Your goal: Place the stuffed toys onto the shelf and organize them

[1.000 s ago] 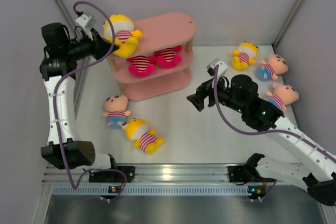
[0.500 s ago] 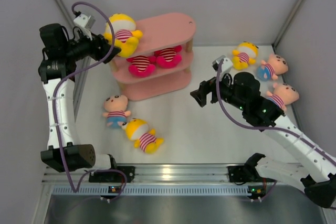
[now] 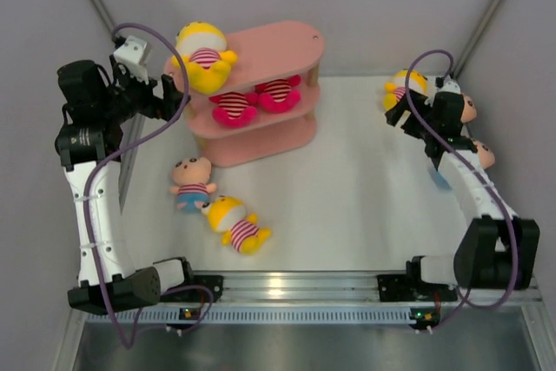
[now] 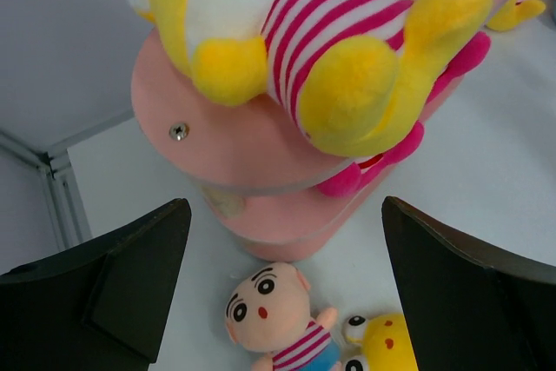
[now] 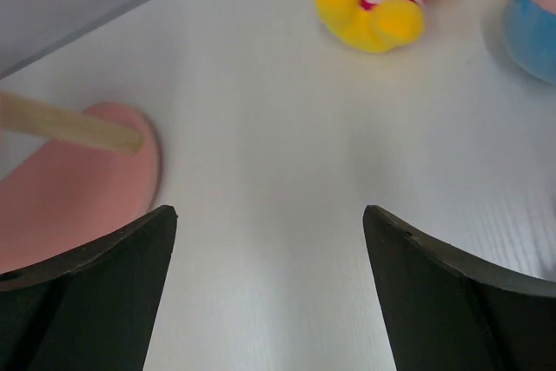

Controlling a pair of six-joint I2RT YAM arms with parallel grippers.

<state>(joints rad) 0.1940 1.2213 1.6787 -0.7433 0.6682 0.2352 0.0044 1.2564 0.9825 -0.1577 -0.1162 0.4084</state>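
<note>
Top external view: a yellow plush doll in a red-and-white striped shirt (image 3: pixel 204 58) lies on the top board of the pink three-tier shelf with wooden posts (image 3: pixel 278 45), upper left of the frame, with two more striped dolls (image 3: pixel 234 106) on the middle board. Left end effector (image 3: pixel 174 100), just beside that board, is spread wide and empty. Right end effector (image 3: pixel 398 115), likewise spread and empty, hovers near another yellow striped doll (image 3: pixel 406 86) at upper right on the white desk (image 3: pixel 347 206). Likely step: fetching that doll. Next it must descend over the torso and clench.
</note>
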